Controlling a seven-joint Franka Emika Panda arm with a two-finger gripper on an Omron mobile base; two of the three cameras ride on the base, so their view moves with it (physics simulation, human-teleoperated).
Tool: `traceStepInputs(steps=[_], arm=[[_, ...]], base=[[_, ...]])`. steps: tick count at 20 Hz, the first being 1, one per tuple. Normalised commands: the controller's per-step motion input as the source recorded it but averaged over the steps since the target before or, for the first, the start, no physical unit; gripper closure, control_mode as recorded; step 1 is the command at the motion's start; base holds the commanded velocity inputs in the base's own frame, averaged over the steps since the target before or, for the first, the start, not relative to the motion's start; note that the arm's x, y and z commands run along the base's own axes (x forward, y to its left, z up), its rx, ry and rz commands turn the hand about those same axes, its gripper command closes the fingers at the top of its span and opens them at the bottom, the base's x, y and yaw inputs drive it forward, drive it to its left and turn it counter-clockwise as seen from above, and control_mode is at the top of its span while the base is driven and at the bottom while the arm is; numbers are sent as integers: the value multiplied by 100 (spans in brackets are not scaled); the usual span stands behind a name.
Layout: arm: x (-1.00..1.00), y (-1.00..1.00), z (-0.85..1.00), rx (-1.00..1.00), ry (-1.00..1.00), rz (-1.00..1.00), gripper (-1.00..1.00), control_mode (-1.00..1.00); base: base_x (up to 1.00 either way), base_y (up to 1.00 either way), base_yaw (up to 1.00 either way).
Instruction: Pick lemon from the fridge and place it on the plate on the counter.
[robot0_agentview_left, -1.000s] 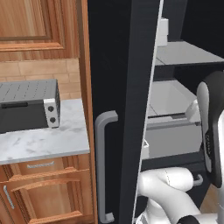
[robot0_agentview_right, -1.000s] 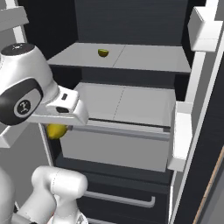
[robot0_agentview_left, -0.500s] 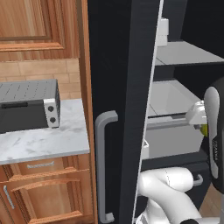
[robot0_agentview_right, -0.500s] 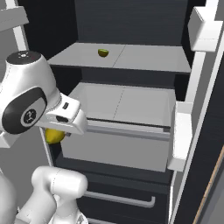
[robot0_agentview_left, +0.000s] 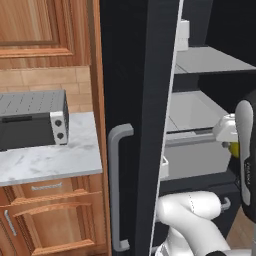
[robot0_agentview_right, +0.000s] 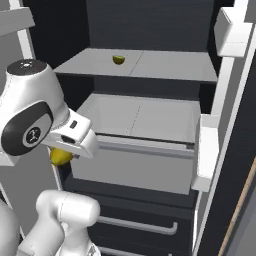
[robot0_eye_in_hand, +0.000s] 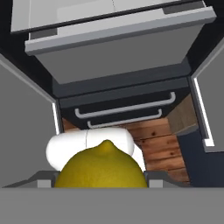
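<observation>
The lemon (robot0_eye_in_hand: 101, 168) sits between my fingers, filling the bottom centre of the hand view, and my gripper (robot0_eye_in_hand: 101, 180) is shut on it. From the right base, the lemon (robot0_agentview_right: 60, 157) hangs under the white hand, in front of the fridge drawer (robot0_agentview_right: 135, 160). From the left base, a bit of the lemon (robot0_agentview_left: 233, 149) peeks out beside the hand. The black fridge stands open, its door (robot0_agentview_left: 140, 75) with grey bar handle (robot0_agentview_left: 115, 185) swung towards me. A stretch of the marble counter (robot0_agentview_left: 50, 161) lies to the left. The plate is out of view.
A small yellow-green fruit (robot0_agentview_right: 118, 59) lies on the upper fridge shelf (robot0_agentview_right: 150, 65). A grey toaster oven (robot0_agentview_left: 32, 119) stands on the counter. White door bins (robot0_agentview_right: 205, 150) hang on the right. Wooden floor (robot0_eye_in_hand: 153, 135) lies below the hand.
The hand has lowered a little, carrying the lemon with it. The fridge and the shelf fruit have stayed put.
</observation>
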Motion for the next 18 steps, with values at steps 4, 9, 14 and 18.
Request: traceStepInputs(steps=[4,9,14,18], arm=[[0,0,0,0,0,0,100,100],[0,0,0,0,0,0,100,100],[0,0,0,0,0,0,100,100],[0,0,0,0,0,0,100,100]], base=[[-96,-13,0],[-100,-5,0],[-84,20,0],[-41,87,0]])
